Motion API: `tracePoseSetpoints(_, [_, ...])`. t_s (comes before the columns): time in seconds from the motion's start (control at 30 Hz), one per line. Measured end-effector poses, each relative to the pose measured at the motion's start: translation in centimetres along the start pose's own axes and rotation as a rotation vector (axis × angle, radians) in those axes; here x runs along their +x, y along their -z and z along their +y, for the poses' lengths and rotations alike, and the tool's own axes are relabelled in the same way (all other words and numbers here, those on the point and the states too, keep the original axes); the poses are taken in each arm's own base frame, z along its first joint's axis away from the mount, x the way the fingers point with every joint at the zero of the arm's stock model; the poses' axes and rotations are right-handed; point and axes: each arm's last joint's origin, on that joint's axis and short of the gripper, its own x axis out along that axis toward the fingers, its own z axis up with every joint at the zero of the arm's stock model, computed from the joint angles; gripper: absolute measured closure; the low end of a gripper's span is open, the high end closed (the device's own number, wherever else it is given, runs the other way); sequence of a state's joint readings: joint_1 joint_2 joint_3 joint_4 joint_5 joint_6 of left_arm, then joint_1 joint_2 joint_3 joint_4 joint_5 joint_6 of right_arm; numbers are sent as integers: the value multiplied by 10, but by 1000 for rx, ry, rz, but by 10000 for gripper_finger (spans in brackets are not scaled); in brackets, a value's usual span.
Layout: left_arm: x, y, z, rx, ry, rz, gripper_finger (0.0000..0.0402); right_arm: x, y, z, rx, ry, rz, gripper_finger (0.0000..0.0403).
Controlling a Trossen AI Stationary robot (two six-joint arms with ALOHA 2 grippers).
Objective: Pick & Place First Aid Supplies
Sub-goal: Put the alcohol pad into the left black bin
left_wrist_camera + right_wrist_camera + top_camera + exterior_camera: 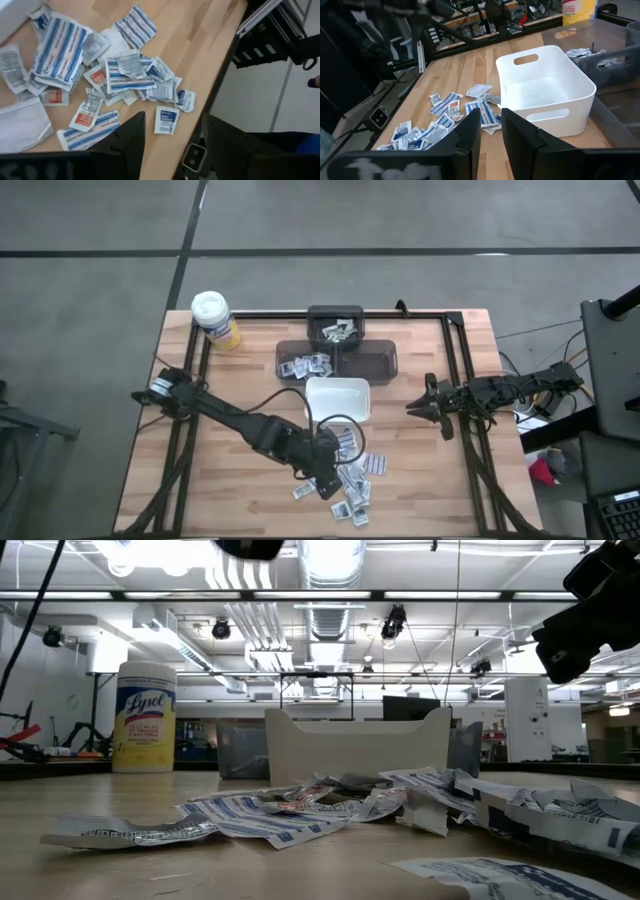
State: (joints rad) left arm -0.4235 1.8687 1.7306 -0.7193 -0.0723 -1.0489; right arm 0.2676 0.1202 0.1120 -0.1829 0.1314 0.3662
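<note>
My left gripper [172, 132] hangs open, empty, over the packets [125, 75]: light, thin, slippery; I'd pinch an edge. Right gripper [491, 122] parted, empty.

Left gripper [172, 132]: fingers apart, nothing between them.
First aid packets [100, 75]: loose heap on wooden table [200, 55], just ahead of the fingertips.

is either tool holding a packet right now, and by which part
Nothing is held. The left tool hangs open above the packets; the right tool is empty, off by the white dish.
</note>
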Motion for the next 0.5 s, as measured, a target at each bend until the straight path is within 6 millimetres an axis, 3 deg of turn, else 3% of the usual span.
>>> tracePoseSetpoints(0.23, [34, 23, 11, -16, 109, 27, 213, 0, 0, 0, -3, 0, 0, 331])
tracePoseSetpoints(0.5, [47, 52, 12, -101, 168, 55, 213, 0, 0, 0, 0, 0, 0, 319])
